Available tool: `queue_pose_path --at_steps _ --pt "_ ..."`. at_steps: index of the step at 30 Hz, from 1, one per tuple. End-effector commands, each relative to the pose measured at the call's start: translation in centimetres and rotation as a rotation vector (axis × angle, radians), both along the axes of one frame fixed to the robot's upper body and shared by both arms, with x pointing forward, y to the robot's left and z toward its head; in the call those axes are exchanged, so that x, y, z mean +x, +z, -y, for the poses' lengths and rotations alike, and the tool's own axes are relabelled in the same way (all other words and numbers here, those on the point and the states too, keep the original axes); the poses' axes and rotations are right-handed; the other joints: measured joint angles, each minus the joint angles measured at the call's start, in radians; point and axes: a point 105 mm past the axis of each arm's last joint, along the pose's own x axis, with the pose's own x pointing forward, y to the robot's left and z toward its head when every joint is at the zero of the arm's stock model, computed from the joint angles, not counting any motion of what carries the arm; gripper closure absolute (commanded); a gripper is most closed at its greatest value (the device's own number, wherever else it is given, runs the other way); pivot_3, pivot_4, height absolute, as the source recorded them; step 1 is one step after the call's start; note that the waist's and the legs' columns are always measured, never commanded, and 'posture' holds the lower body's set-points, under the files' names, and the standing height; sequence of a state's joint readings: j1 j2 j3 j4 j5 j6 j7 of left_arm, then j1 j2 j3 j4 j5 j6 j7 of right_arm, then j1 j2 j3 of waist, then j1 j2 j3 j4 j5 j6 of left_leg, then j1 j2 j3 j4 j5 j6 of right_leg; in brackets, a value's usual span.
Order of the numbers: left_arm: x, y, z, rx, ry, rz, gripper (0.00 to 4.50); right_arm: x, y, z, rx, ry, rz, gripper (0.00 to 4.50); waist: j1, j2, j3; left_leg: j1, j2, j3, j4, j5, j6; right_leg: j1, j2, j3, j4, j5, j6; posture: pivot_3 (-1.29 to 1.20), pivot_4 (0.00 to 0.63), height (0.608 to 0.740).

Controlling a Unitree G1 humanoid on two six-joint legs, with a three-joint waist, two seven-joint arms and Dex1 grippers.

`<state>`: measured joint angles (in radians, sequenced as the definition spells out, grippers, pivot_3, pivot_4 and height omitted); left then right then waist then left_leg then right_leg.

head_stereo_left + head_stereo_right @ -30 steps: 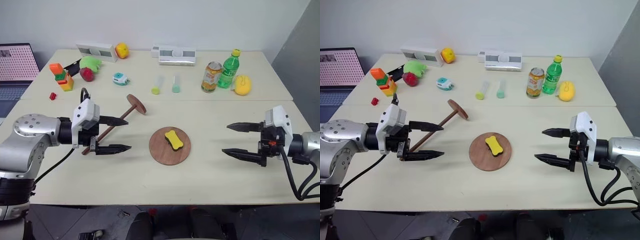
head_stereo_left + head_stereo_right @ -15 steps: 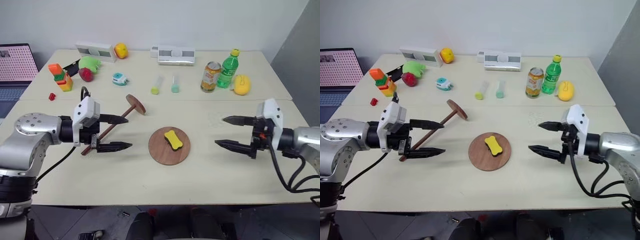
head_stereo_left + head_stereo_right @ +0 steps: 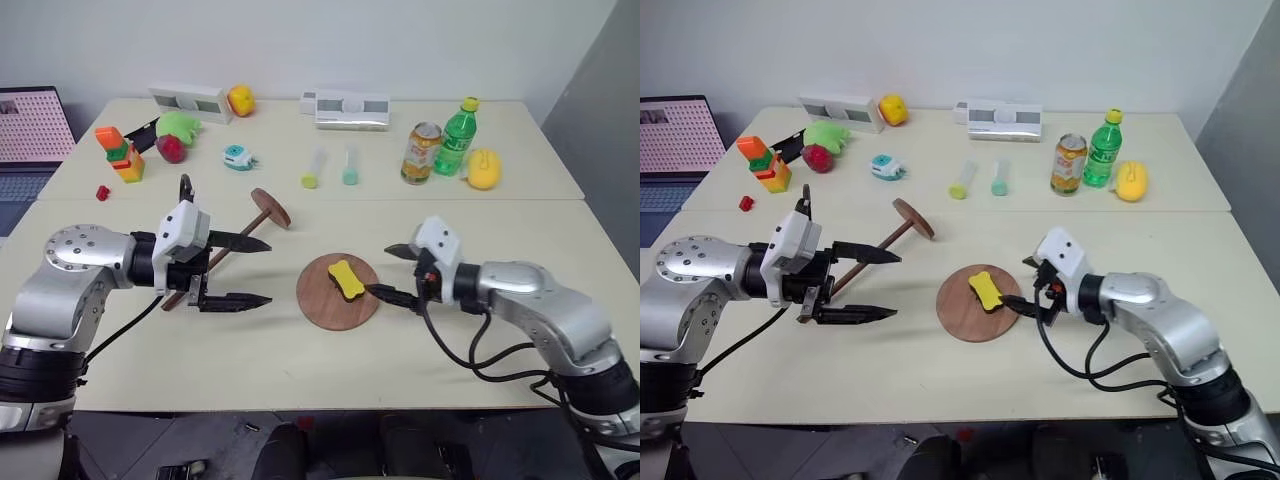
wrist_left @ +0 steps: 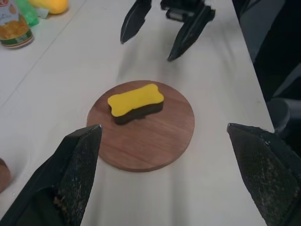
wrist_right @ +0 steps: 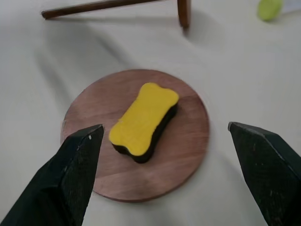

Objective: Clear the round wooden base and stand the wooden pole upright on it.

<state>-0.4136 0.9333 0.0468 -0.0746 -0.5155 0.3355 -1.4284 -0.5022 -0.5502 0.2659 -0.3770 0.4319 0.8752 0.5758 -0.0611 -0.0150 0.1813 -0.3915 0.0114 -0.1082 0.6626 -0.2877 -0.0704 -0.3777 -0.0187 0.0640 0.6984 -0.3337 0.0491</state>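
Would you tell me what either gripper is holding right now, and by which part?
Nothing is held: the left gripper and the right gripper are both open and empty.

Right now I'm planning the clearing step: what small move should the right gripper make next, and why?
Probably ease the right gripper forward until its open fingers straddle the yellow sponge, then close. The sponge lies on the round wooden base, so the wooden pole, lying on the table by the open left gripper, cannot stand there yet.
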Motion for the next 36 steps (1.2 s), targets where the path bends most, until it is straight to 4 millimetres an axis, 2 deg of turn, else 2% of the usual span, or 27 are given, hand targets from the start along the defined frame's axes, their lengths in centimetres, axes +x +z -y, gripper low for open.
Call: queue_pose_path --at_steps 1,6,8,10,12,16,19,22,26,27,30,32,34,36 --pt "-0.2 0.6 0.4 0.009 -0.024 0.032 0.05 0.3 -0.7 -2.0 -0.021 -0.05 -0.033 0.09 -0.001 0.0 0.0 -0.001 0.0 0.0 0.0 0.0 0.0 -0.001 0.0 0.0 0.0 0.0 0.0 0.0 0.15 0.74" --pt "-0.3 0.2 0.4 0.023 -0.025 0.03 0.05 0.7 -2.5 -4.1 -0.084 -0.069 -0.08 0.09 -0.002 0.0 0.0 -0.003 0.0 -0.001 0.001 0.0 0.0 -0.003 0.0 0.0 0.001 0.0 0.0 0.0 0.15 0.74" --pt "-0.3 0.2 0.5 0.022 -0.023 0.032 0.05 1.3 -3.6 -4.0 -0.144 -0.104 -0.092 0.09 -0.004 0.0 0.0 -0.003 0.0 0.0 0.001 0.0 0.0 -0.003 0.0 0.0 0.002 0.0 0.0 0.0 0.15 0.74" --pt "-0.2 0.2 0.6 0.022 -0.021 0.034 0.0 1.9 -3.7 -3.9 -0.151 -0.131 -0.072 0.43 -0.005 0.0 0.0 -0.002 0.0 -0.001 0.001 0.0 0.0 -0.003 0.0 0.0 0.002 0.0 0.0 0.0 0.15 0.74" --pt "-0.3 0.2 0.6 0.024 -0.019 0.036 0.0 2.2 -2.7 -4.1 -0.112 -0.139 -0.043 0.72 -0.005 0.0 0.0 -0.002 0.0 -0.001 0.001 0.0 0.0 -0.003 0.0 -0.001 0.002 0.0 0.0 0.0 0.15 0.74" --pt "-0.2 0.2 0.4 0.03 -0.014 0.041 0.0 2.2 -1.3 -4.0 -0.074 -0.126 -0.001 1.76 -0.006 0.0 0.0 -0.002 0.0 -0.001 0.001 0.0 0.0 -0.003 0.0 -0.001 0.002 0.0 0.0 0.0 0.15 0.74" --pt "-0.2 0.3 0.5 0.029 -0.013 0.044 0.0 1.7 -0.8 -3.7 -0.072 -0.104 0.017 2.32 -0.008 0.0 0.0 -0.003 0.0 -0.001 0.001 0.0 0.0 -0.004 0.0 0.0 0.002 0.0 0.0 0.0 0.15 0.74" --pt "-0.1 0.4 0.7 0.026 -0.019 0.045 0.0 1.8 0.7 -3.3 -0.017 -0.102 0.036 3.03 -0.01 0.0 0.0 -0.003 0.0 -0.001 0.001 0.0 0.0 -0.004 0.0 0.0 0.002 0.0 0.0 0.0 0.15 0.74" --pt "0.1 0.5 1.0 0.015 -0.021 0.052 0.0 4.3 3.3 0.1 0.057 -0.25 0.112 3.27 -0.011 0.0 0.0 -0.003 0.0 -0.001 0.001 0.0 0.0 -0.004 0.0 0.0 0.003 0.0 0.0 0.0 0.15 0.74" --pt "0.2 0.5 1.2 0.009 -0.022 0.053 0.0 5.4 3.3 1.8 0.04 -0.32 0.127 3.27 -0.011 0.0 0.0 -0.003 -0.001 -0.001 0.001 0.0 0.0 -0.004 0.0 -0.001 0.003 0.0 0.0 0.0 0.15 0.74" --pt "0.2 0.4 1.7 -0.01 -0.029 0.05 0.0 9.7 1.2 9.7 -0.067 -0.635 0.152 3.27 -0.01 0.0 0.0 -0.003 -0.001 0.0 0.001 0.0 0.0 -0.003 -0.001 0.0 0.003 0.0 0.0 0.0 0.15 0.74" --pt "0.2 0.2 1.8 -0.013 -0.033 0.046 0.0 11.3 -0.3 12.8 -0.093 -0.744 0.144 3.27 -0.008 0.0 0.0 -0.002 -0.002 0.0 0.001 0.0 0.0 -0.003 -0.001 0.0 0.003 0.0 0.0 0.0 0.15 0.74" --pt "0.2 0.1 1.9 -0.014 -0.037 0.044 0.0 12.5 -1.2 14.1 -0.073 -0.789 0.136 3.27 -0.013 0.0 0.0 -0.002 -0.002 0.001 0.001 0.0 0.0 -0.003 -0.001 0.0 0.002 0.0 0.0 0.0 0.15 0.74" --pt "0.2 0.1 2.0 -0.014 -0.038 0.045 0.0 13.0 -1.4 14.4 -0.055 -0.796 0.135 3.27 -0.026 0.0 0.0 -0.002 -0.001 0.002 0.0 0.0 0.0 -0.004 -0.001 0.001 0.002 0.0 0.0 0.0 0.15 0.74"
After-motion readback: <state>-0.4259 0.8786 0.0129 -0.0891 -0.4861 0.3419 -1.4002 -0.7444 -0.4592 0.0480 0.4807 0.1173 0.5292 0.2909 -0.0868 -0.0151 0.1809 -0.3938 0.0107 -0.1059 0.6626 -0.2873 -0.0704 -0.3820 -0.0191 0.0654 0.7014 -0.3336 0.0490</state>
